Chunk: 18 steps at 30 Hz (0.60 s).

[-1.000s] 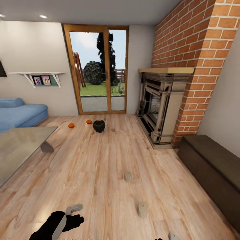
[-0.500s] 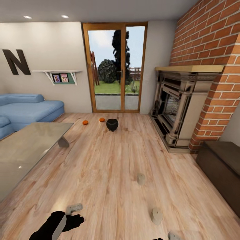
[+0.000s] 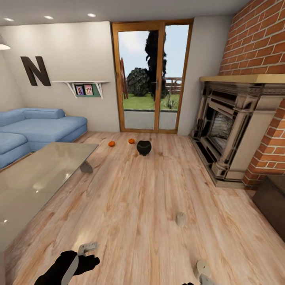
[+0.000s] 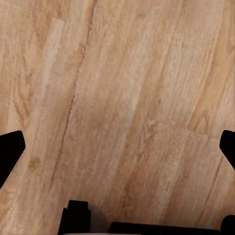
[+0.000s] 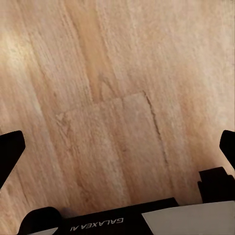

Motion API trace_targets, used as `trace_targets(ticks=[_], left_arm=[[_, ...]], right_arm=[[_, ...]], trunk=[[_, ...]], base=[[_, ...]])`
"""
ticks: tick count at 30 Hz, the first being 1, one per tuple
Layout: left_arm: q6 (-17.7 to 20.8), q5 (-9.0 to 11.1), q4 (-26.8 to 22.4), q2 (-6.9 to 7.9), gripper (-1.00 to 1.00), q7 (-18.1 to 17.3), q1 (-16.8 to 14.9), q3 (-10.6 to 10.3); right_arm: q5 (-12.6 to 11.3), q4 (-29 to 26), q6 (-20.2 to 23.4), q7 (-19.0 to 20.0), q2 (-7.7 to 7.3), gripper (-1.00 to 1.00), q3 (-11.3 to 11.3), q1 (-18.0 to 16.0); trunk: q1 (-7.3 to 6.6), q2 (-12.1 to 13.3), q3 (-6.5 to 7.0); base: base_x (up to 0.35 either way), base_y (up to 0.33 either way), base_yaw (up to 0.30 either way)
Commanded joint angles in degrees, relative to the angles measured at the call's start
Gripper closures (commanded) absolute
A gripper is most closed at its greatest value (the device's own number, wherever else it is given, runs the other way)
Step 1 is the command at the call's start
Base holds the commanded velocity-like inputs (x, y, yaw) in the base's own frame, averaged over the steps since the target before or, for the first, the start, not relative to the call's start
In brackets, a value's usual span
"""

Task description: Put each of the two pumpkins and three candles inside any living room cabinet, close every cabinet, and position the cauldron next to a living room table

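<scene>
Two orange pumpkins (image 3: pixel 111 143) (image 3: pixel 131 141) lie on the wood floor near the glass door, with the black cauldron (image 3: pixel 144 147) just right of them. One beige candle (image 3: pixel 181 218) stands on the floor at mid right, and a second candle (image 3: pixel 202 268) stands near the bottom edge. The dark-brown cabinet (image 3: pixel 273 202) shows at the right edge, its front flat and shut. The glossy grey table (image 3: pixel 35 182) fills the left. My left gripper (image 3: pixel 85 255) (image 4: pixel 117 152) hangs open over bare floor. My right gripper (image 5: pixel 117 152) is open too, with nothing between its fingers.
A blue sofa (image 3: pixel 39 128) sits behind the table at the left. A stone fireplace (image 3: pixel 229 134) in a brick wall (image 3: pixel 261 39) stands at the right, past the cabinet. The glass door (image 3: pixel 152 79) closes the far wall. Open wood floor runs down the middle.
The whole picture has shifted to the right as the camera turned left; more sofa and table show, less cabinet. The arms hold the same pose and nothing on the floor has moved.
</scene>
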Motion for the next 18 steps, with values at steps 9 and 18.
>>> trace_targets(ticks=[9, 18], left_arm=[[0.3, 0.0, -0.1, -0.65, -1.00, -0.2, 0.0, -0.1], [0.3, 0.1, 0.0, -2.27, -1.00, -0.2, 0.0, -0.1]], right_arm=[[-0.2, -0.2, 0.2, -0.1, -0.09, -1.00, 0.2, 0.0], [-0.3, -0.2, 0.3, 0.1, -0.05, -1.00, 0.2, 0.0]], trunk=[[0.01, 0.0, -0.08], [0.01, 0.0, -0.08]], base=[[0.025, -0.011, 0.007], [0.001, -0.016, 0.000]])
